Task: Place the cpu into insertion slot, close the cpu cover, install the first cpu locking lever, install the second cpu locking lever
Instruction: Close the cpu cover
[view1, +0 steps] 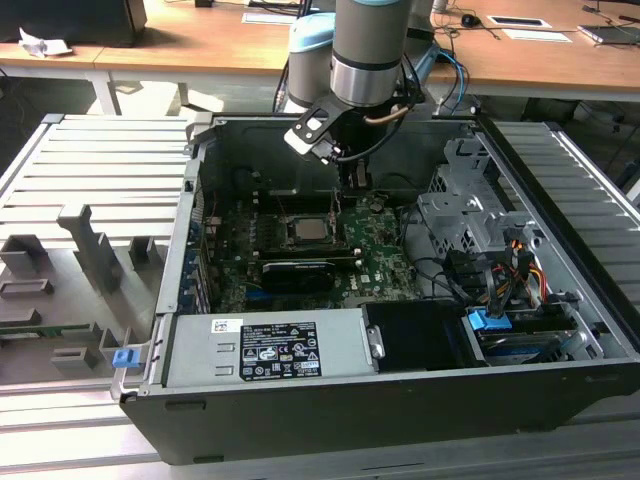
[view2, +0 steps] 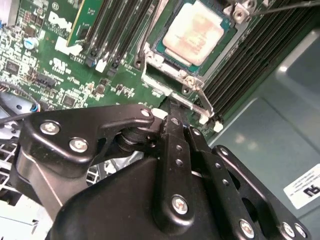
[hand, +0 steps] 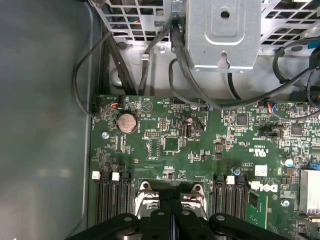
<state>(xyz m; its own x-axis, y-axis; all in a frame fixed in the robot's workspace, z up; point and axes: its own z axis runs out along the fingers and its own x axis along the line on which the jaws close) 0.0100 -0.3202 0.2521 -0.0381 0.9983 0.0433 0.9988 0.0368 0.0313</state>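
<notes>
Cpu: the cpu (view2: 192, 32) lies flat in its socket at the middle of the motherboard (view1: 378, 255), silvery top up. In the exterior view (view1: 305, 232) it sits just far of the long black card (view1: 297, 272).
Cpu cover: the cpu cover (view2: 162, 75) looks to be still open, standing up at the socket's side next to the gripper.
Levers: 1 silvery lever rod (view2: 204, 102) runs along the socket edge nearest the gripper. A 2nd thin rod (view2: 285, 6) crosses at the corner away from it. I cannot tell whether either is latched.
Gripper: the gripper (view2: 172, 116) stands tip-down just beside the cover's edge, on the far side of the socket in the exterior view (view1: 355, 180). In the first wrist view (hand: 172, 222) its 2 fingers look pressed together with nothing between them.
Step in hand: as I judge it, the chip is placed and the work is at the cover.
Calls for: a narrow, steady push on thin metal only, kept off the chip's top and off the memory slots (view2: 120, 30) flanking the socket.
Surroundings: the drive cage (view1: 465, 210) is at the exterior view's right and the power supply (view1: 270, 350) is on the near side.
</notes>
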